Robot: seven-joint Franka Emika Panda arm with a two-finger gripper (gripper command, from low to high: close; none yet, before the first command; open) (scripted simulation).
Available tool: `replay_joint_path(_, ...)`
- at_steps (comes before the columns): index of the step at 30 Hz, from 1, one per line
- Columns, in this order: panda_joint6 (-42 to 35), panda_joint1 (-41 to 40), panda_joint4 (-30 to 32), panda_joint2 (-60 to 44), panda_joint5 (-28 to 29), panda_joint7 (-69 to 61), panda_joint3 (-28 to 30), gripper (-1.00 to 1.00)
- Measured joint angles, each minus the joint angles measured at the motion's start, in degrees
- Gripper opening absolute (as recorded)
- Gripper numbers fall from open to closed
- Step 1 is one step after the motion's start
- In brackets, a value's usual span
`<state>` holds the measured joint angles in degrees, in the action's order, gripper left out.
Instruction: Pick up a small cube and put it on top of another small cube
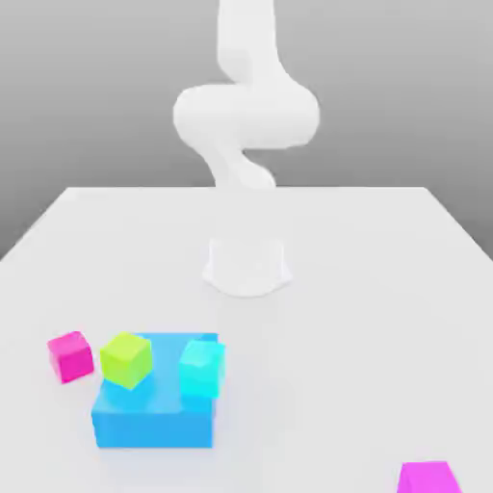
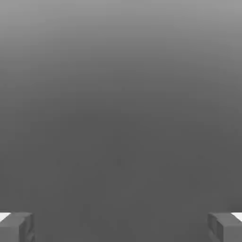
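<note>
White counter (image 1: 327, 385); no vessel to inspect. Jaws (image 2: 121, 228) stand wide apart, unloaded. Plain lime-green cube (image 1: 126, 360) and cyan cube (image 1: 202, 369) sighted at large blue block (image 1: 156, 426).

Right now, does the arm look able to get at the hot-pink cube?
Probably yes: the gripper is open, and the hot-pink cube sits on the table beside the blue block, though the lime cube close by may crowd a finger.

Pale, plain tabletop (image 1: 347, 289); gray gradient backdrop (image 1: 385, 87) behind.
</note>
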<state>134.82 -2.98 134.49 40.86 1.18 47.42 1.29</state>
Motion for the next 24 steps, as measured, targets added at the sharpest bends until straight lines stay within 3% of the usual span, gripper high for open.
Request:
replay_joint_path(15, 19.25, -16.7, 16.81, -31.52, 2.64, 6.48, 12.99, 0.0)
replay_joint_path(20, 25.6, -22.33, 22.35, -42.24, -3.06, 3.91, 16.66, 0.0)
replay_joint_path(24, 31.66, -25.85, 22.35, -50.84, -11.49, -1.88, 12.7, 0.0)
